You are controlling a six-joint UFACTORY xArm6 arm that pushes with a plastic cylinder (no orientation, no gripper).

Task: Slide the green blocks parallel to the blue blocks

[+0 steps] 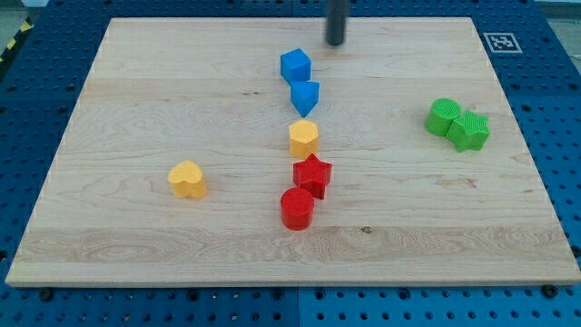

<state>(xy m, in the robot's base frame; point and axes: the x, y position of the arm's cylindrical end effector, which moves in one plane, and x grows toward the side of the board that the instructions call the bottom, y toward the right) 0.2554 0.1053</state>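
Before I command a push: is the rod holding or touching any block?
Nothing is held; my tip stands clear, up and right of the blue cube.

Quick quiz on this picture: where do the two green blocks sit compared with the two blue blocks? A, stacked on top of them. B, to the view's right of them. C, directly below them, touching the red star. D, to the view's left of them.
B: the two green blocks sit touching each other near the board's right edge, well to the view's right of the two blue blocks in the middle column.
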